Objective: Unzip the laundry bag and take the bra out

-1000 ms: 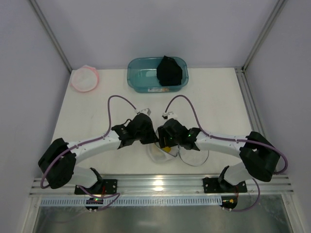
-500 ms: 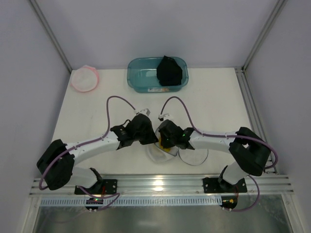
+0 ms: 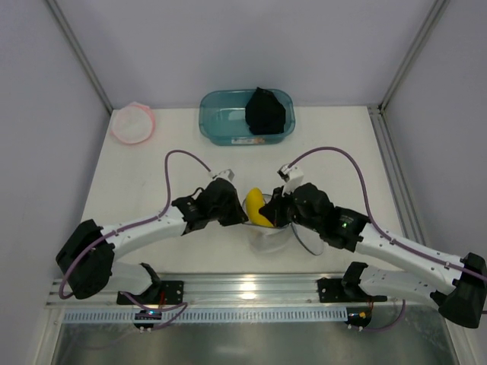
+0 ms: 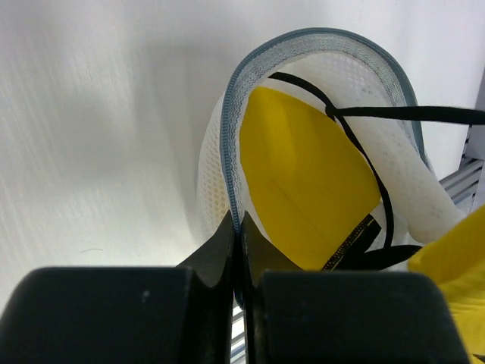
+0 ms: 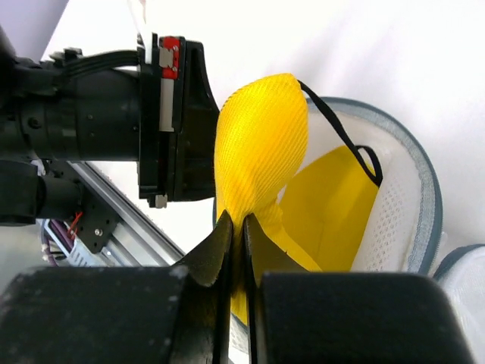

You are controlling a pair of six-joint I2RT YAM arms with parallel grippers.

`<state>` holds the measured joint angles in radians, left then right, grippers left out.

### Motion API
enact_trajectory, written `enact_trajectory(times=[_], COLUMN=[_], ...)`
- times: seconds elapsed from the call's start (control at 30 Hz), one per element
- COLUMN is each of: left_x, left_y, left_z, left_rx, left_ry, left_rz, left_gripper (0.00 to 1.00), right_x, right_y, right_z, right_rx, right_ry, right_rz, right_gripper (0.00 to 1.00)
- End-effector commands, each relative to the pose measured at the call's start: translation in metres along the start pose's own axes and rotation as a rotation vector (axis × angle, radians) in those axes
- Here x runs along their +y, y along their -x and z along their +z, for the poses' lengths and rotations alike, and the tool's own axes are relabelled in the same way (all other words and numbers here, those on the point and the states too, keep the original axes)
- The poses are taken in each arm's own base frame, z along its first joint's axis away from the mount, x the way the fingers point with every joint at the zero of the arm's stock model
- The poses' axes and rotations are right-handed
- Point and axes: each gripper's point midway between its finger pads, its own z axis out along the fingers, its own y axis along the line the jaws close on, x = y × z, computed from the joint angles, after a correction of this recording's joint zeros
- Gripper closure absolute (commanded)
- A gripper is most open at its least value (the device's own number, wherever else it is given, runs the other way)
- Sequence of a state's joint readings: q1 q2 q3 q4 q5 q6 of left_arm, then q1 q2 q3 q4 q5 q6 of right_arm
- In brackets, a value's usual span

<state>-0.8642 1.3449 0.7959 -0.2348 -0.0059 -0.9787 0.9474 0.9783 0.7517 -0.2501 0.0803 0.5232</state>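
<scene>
Well, far left at the back of the desk [image 3: 342, 152] lies a pink-rimmed mesh bag [image 3: 132, 124], well apart from my arms. My left end effector [image 4: 236, 227] is clamped on the grey-blue rim of the laundry bag [image 4: 318, 42], which sits near the front edge between both arms, its mouth gaping. Behind, a teal tub [image 3: 221, 125] holds a black garment [image 3: 265, 112]. The yellow bra [image 5: 261, 144] is partly out of the bag: one cup stands above the rim, the other lies inside, with black straps [image 4: 409, 112] crossing the opening. My right end effector [image 5: 236, 224] pinches the raised cup, just beside the left one.
</scene>
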Motion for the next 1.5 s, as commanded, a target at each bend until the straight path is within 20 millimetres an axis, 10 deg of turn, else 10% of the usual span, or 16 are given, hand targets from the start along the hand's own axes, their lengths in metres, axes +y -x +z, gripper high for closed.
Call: enact_trajectory(times=[0.0, 0.43, 0.87, 1.17, 1.47], left_x=[-0.007, -0.017, -0.032, -0.022, -0.017], left_y=[0.005, 0.01, 0.021, 0.014, 0.01], left_z=[-0.002, -0.009, -0.024, -0.024, -0.022], left_rx=[-0.027, -0.048, -0.074, -0.065, -0.057], left_ry=[-0.031, -0.071, -0.109, -0.095, -0.087], left_rz=[-0.004, -0.022, -0.023, -0.026, -0.025], left_gripper=[1.0, 1.0, 1.0, 1.0, 1.0], right_x=[0.001, -0.023, -0.037, 0.037, 0.026], right_y=[0.019, 0.129, 0.098, 0.185, 0.231], right_z=[-0.009, -0.009, 0.081, 0.002, -0.05], right_rx=[-0.074, -0.562, -0.418, -0.641, -0.764], right_ry=[-0.012, -0.241, -0.33, 0.002, -0.133], right_rz=[-0.015, 0.111, 0.038, 0.029, -0.038], right_gripper=[0.96, 0.96, 0.96, 0.96, 0.96])
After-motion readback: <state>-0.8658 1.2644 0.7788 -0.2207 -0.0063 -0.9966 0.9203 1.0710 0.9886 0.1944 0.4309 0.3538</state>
